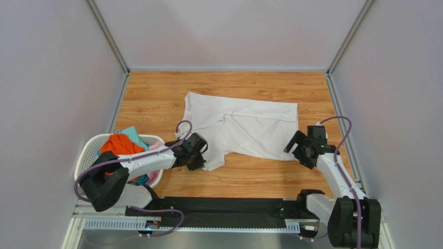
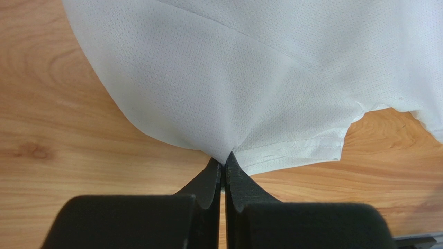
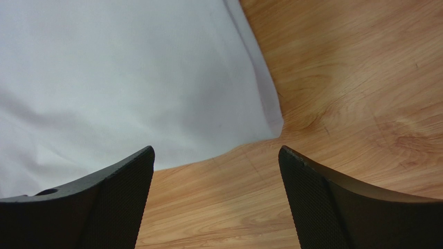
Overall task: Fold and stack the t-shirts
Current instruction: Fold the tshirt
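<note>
A white t-shirt (image 1: 244, 124) lies spread on the wooden table, its top edge folded over. My left gripper (image 1: 200, 155) is shut on the shirt's near left edge; the left wrist view shows the cloth (image 2: 218, 93) pinched between the closed fingertips (image 2: 224, 162). My right gripper (image 1: 295, 148) is open and empty just off the shirt's near right corner (image 3: 273, 122), which lies between and beyond its fingers (image 3: 117, 192). An orange shirt (image 1: 118, 145), a teal shirt (image 1: 132, 134) and a pink shirt (image 1: 156, 147) are bunched in the basket.
A white perforated laundry basket (image 1: 88, 153) stands at the near left, beside the left arm. Grey walls enclose the table on three sides. Bare wood (image 1: 260, 174) shows in front of the shirt.
</note>
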You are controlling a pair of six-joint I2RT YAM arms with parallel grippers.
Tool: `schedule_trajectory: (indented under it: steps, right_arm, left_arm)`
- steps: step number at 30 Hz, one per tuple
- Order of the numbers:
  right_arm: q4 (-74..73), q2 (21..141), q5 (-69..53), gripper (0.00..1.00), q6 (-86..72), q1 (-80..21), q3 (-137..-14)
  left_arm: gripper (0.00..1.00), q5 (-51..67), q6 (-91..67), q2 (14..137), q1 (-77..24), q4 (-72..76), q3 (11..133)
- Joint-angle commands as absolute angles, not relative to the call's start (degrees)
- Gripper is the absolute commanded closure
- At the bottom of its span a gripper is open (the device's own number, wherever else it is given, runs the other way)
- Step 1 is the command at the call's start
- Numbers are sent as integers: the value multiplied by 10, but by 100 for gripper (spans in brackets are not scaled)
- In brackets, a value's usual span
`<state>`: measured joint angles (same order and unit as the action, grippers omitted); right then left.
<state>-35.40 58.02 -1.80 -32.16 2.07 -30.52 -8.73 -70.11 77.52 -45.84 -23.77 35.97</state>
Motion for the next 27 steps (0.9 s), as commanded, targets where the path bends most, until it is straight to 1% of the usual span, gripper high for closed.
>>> schedule_trajectory:
  steps: [1, 3, 7, 12, 14, 15, 17, 18, 21, 23, 24, 27]
  right_arm:
    - [-311, 596, 34, 13, -343, 24, -300]
    - [-300, 608, 34, 16, -350, 24, -296]
    - [-273, 629, 16, 25, -365, 24, -280]
    - [-273, 625, -17, 32, -375, 24, -258]
    - [-281, 620, -22, 37, -380, 24, -251]
    - [-281, 613, -25, 44, -380, 24, -244]
    - [-289, 606, -31, 53, -381, 24, -239]
    - [-293, 598, -33, 63, -382, 24, -235]
    - [-309, 577, -33, 76, -381, 24, -233]
    - [-320, 564, -33, 80, -380, 24, -236]
    - [-329, 557, -32, 83, -379, 24, -237]
    - [-352, 532, -36, 90, -371, 24, -252]
  left_arm:
    - [100, -100, -711, 736, -461, -289, 346]
    - [100, -100, -714, 719, -461, -294, 342]
    - [100, -104, -718, 708, -461, -305, 338]
    - [100, -104, -720, 711, -461, -308, 338]
    - [100, -102, -722, 713, -461, -311, 338]
    - [100, -101, -722, 712, -461, -311, 338]
    - [100, -100, -724, 710, -461, -314, 337]
    - [100, -100, -725, 708, -461, -316, 337]
    - [100, -103, -727, 701, -461, -323, 338]
    - [100, -105, -726, 698, -461, -331, 343]
    - [100, -106, -726, 694, -461, -336, 345]
    - [100, -117, -722, 685, -461, -353, 359]
